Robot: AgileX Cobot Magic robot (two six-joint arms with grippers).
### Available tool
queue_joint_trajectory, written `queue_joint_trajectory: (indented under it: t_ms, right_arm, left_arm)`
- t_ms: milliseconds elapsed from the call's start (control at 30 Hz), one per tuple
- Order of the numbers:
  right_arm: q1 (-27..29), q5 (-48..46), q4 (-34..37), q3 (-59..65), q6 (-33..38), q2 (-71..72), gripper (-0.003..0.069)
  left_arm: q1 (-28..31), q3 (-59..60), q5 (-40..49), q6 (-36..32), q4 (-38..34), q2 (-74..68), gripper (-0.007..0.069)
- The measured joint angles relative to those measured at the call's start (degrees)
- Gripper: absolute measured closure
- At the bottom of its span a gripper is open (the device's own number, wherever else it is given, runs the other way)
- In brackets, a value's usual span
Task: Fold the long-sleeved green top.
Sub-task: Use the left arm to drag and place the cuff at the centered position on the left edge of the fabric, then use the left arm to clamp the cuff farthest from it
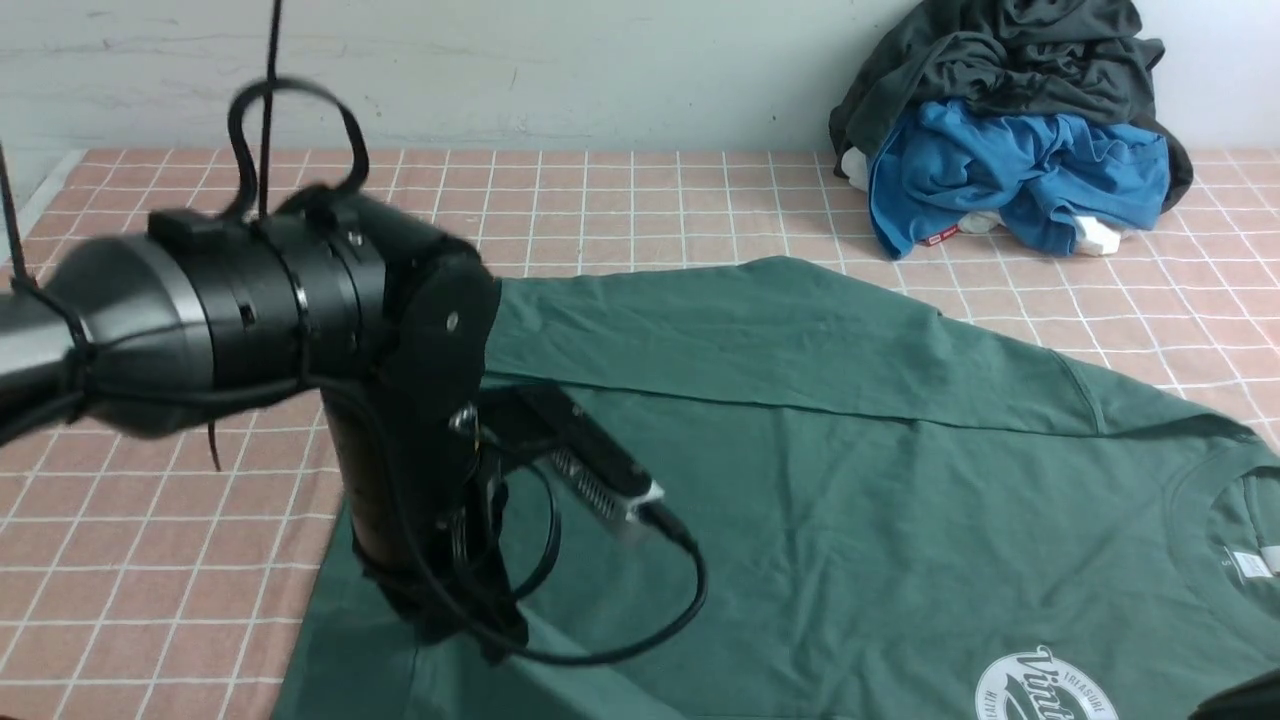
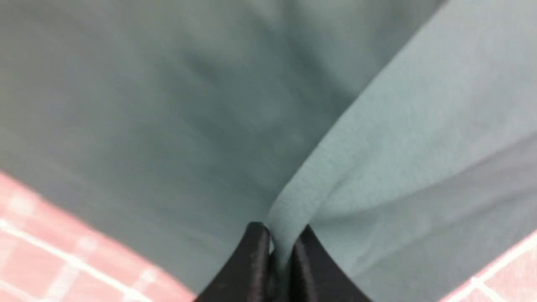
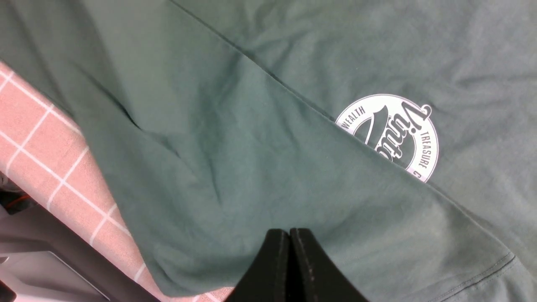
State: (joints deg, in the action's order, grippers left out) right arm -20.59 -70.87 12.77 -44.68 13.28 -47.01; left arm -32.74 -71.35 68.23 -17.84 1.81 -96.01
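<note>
The green long-sleeved top (image 1: 820, 440) lies spread on the table, collar at the right, with one sleeve laid across its body. Its white round logo (image 1: 1045, 685) sits near the front edge. My left gripper (image 1: 480, 635) points down at the top's left hem. In the left wrist view this gripper (image 2: 280, 235) is shut on a pinched ridge of the green cloth (image 2: 377, 147). My right gripper (image 3: 289, 231) is shut with nothing between its jaws, over the top (image 3: 251, 147). A fold there covers part of the logo (image 3: 390, 134).
A pile of a dark grey garment (image 1: 1010, 60) and a bright blue garment (image 1: 1010, 170) sits at the back right against the wall. A pink checked cloth (image 1: 150, 500) covers the table. The table's near edge (image 3: 42, 251) shows in the right wrist view.
</note>
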Motion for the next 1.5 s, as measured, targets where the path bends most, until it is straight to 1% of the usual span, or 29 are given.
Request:
queue_joint_trajectory:
  t_ms: [67, 133, 200, 233, 267, 500, 600, 700, 767, 933, 967, 1067, 1100, 1233, 1367, 1500]
  right_arm:
    - [0.0, 0.1, 0.0, 0.0, 0.0, 0.0, 0.0673]
    - [0.0, 0.1, -0.1, 0.0, 0.0, 0.0, 0.0673]
    - [0.0, 0.1, -0.3, -0.1, 0.0, 0.0, 0.0673]
    - [0.0, 0.1, -0.3, -0.1, 0.0, 0.0, 0.0673]
    - [0.0, 0.1, -0.4, -0.1, 0.0, 0.0, 0.0673]
    - [0.0, 0.1, -0.5, -0.1, 0.0, 0.0, 0.0673]
    - [0.0, 0.1, -0.5, -0.1, 0.0, 0.0, 0.0673]
    - [0.0, 0.1, -0.5, -0.1, 0.0, 0.0, 0.0673]
    - [0.0, 0.1, -0.5, -0.1, 0.0, 0.0, 0.0673]
    - [0.0, 0.1, -0.5, -0.1, 0.0, 0.0, 0.0673]
    - [0.0, 0.1, -0.5, -0.1, 0.0, 0.0, 0.0673]
    - [0.0, 1.4, -1.1, -0.1, 0.0, 0.0, 0.0673]
    - [0.0, 2.2, -1.5, -0.1, 0.0, 0.0, 0.0673]
    - [0.0, 5.5, -3.4, -0.1, 0.0, 0.0, 0.0673]
    - [0.0, 9.4, -3.9, -0.2, -0.8, -0.3, 0.0673]
    - [0.0, 9.7, -3.9, -0.7, -0.9, -1.7, 0.0673]
  left_arm:
    - [0.2, -4.8, 0.7, -0.1, 1.6, -0.2, 0.0596]
    - [0.5, -7.1, 0.9, -0.1, 2.4, -0.4, 0.0596]
    - [2.4, -13.2, 1.1, -0.1, 3.4, -2.2, 0.0594]
    - [2.6, -13.6, 1.1, -0.1, 3.4, -2.3, 0.0594]
    - [4.0, -16.0, 1.2, -0.1, 3.4, -3.9, 0.0594]
    - [9.4, -20.0, 1.2, -0.1, 3.5, -11.2, 0.0594]
    - [11.0, -20.1, 1.2, -0.2, 3.6, -14.0, 0.0592]
    - [11.9, -20.1, 1.1, -0.4, 3.6, -15.6, 0.0573]
    - [12.5, -20.1, 0.3, -0.5, 3.6, -16.8, 0.054]
    - [12.7, -20.1, -2.1, -0.5, 4.6, -17.7, 0.0408]
    - [12.7, -20.1, -2.8, 0.2, 5.8, -17.8, 0.0345]
    - [12.7, -20.9, -3.9, 4.6, 9.1, -18.0, 0.0245]
    - [12.7, -21.4, -4.2, 6.2, 10.2, -18.1, 0.0222]
    - [12.8, -23.2, -6.4, 8.5, 12.7, -18.4, 0.0186]
    - [12.8, -27.0, -9.3, 7.9, 13.6, -20.7, 0.0183]
    - [12.8, -30.6, -10.6, 6.7, 13.9, -25.6, 0.0183]
